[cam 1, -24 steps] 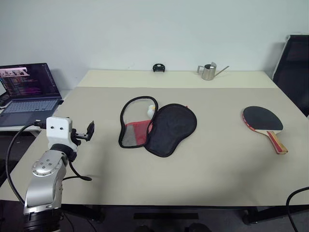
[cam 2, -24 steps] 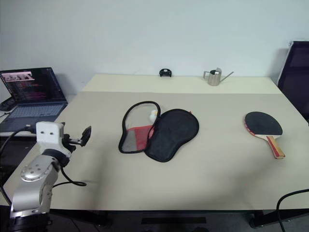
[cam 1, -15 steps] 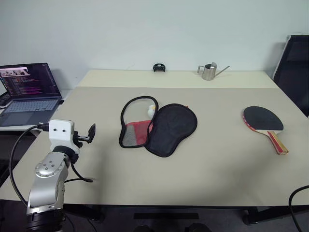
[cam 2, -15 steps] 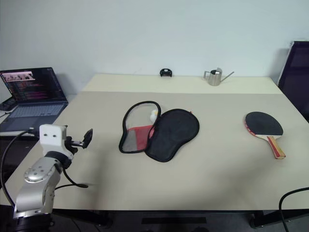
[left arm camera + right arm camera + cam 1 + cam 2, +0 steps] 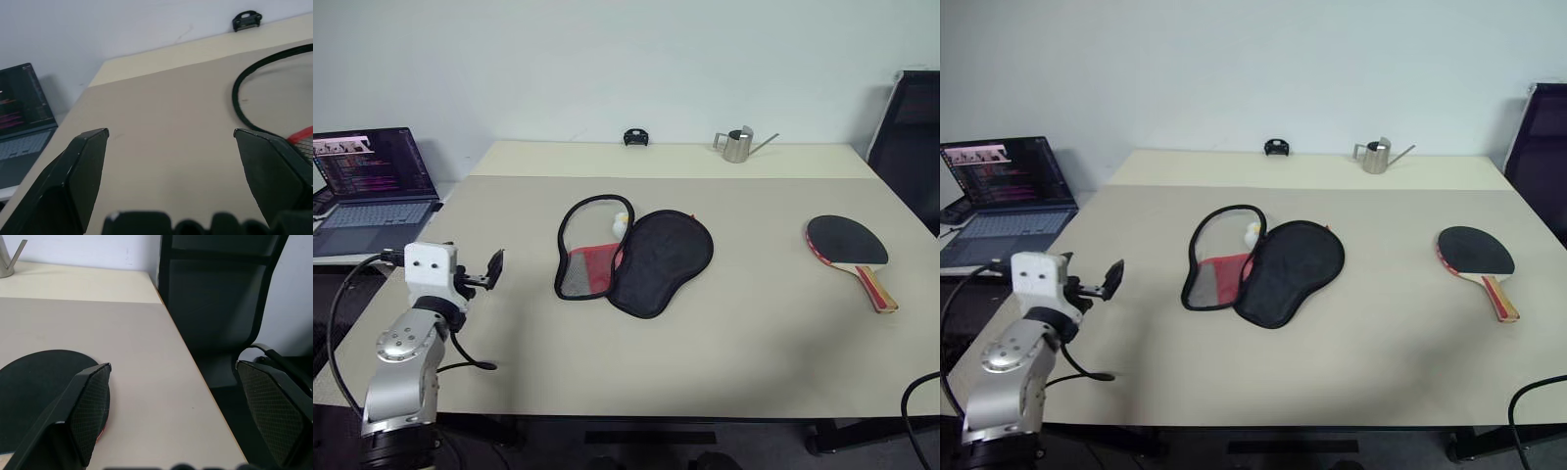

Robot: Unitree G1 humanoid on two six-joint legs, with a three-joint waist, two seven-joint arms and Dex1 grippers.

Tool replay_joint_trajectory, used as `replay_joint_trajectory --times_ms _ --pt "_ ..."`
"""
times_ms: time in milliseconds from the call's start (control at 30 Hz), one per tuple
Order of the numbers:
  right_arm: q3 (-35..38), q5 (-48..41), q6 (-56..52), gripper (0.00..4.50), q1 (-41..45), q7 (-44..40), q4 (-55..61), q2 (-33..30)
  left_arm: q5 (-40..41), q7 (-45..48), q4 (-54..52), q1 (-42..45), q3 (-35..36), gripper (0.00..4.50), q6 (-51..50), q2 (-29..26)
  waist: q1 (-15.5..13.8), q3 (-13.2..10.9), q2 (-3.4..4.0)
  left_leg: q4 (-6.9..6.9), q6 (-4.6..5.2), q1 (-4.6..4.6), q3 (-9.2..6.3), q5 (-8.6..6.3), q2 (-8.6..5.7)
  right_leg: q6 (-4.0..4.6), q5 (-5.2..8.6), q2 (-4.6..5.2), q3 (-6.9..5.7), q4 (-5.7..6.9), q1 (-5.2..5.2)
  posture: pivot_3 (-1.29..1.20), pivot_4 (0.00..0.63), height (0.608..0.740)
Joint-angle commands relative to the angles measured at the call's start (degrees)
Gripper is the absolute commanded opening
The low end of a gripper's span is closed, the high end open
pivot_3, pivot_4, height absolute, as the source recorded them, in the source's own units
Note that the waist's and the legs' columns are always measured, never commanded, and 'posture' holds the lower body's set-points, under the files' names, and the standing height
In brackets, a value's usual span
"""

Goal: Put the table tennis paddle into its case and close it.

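The table tennis paddle (image 5: 847, 243) lies flat at the right of the table, black face up, its striped handle toward the front edge. Its case (image 5: 651, 259) lies unzipped at the table's middle, the black flap folded over to the right and the red panel and mesh showing on the left. A small white ball (image 5: 620, 222) sits inside it. My left gripper (image 5: 494, 266) hovers open over the table's left edge, well left of the case rim (image 5: 244, 93). My right gripper (image 5: 173, 396) is open near the table's right edge, with the paddle's black face (image 5: 34, 382) beside it.
An open laptop (image 5: 372, 176) stands on a side desk at the left. A metal watering can (image 5: 736, 145) and a small black object (image 5: 635, 137) sit at the table's back edge. A black chair (image 5: 220, 298) stands off the right edge.
My left arm has swayed a little right and back left. Nothing on the table has moved.
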State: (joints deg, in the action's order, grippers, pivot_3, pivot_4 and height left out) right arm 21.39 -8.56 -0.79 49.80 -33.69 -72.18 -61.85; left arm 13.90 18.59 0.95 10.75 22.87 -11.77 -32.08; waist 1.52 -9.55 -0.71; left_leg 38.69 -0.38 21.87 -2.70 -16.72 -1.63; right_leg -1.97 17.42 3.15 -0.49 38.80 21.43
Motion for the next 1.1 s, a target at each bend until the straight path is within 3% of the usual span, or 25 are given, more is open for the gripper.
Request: replay_joint_trajectory --times_ms 33,300,467,600,867,1100 --pt "1.8 -2.5 -0.1 4.47 -2.1 -2.0 3.8 0.4 1.7 2.2 1.3 2.3 2.0 4.50 1.6 -2.1 0.0 0.0 0.00 0.00 0.00 0.00 0.00 0.00 0.00 0.00 0.00 0.00 0.00 0.00 0.00 0.00 0.150 0.740" --pt "1.0 -4.0 -1.3 4.47 -9.6 -5.7 12.8 2.3 2.4 6.3 6.2 7.2 0.9 4.50 2.3 -4.7 0.0 0.0 0.03 0.00 0.00 0.01 0.00 0.00 0.00 0.00 0.00 0.00 0.00 0.01 0.02 0.00 0.150 0.740" --pt "2.5 -10.0 -17.5 4.47 -11.3 -8.5 24.4 4.2 3.0 10.3 8.1 9.1 0.1 4.50 2.2 -6.1 0.3 0.0 0.08 0.00 0.00 -0.03 0.01 0.00 0.02 0.00 0.00 -0.01 0.01 0.08 0.04 0.00 0.150 0.740" --pt "5.7 -16.1 -24.1 4.47 -13.2 -8.4 35.7 7.5 3.7 13.4 9.7 11.6 -0.5 4.50 2.2 -6.6 0.0 -0.1 0.09 0.01 0.00 0.01 -0.04 0.00 0.02 0.00 0.00 -0.01 -0.03 0.07 0.05 0.00 0.150 0.740" --pt "2.6 -26.2 -39.7 4.47 -21.0 -10.9 65.0 12.4 5.1 20.7 12.1 16.8 -5.2 4.50 1.1 -5.7 -0.3 -0.1 0.09 0.03 0.00 0.09 -0.07 0.00 0.02 -0.01 0.00 0.00 -0.06 0.06 0.11 0.00 0.150 0.740" --pt "-3.5 -30.0 -49.2 4.47 -20.3 -6.3 76.5 18.8 5.8 27.5 13.1 19.0 -8.5 4.50 -0.7 -6.6 -0.2 -0.1 0.09 0.03 0.01 0.08 -0.09 -0.01 0.02 -0.01 0.00 0.00 -0.05 0.08 0.14 0.00 0.150 0.740"
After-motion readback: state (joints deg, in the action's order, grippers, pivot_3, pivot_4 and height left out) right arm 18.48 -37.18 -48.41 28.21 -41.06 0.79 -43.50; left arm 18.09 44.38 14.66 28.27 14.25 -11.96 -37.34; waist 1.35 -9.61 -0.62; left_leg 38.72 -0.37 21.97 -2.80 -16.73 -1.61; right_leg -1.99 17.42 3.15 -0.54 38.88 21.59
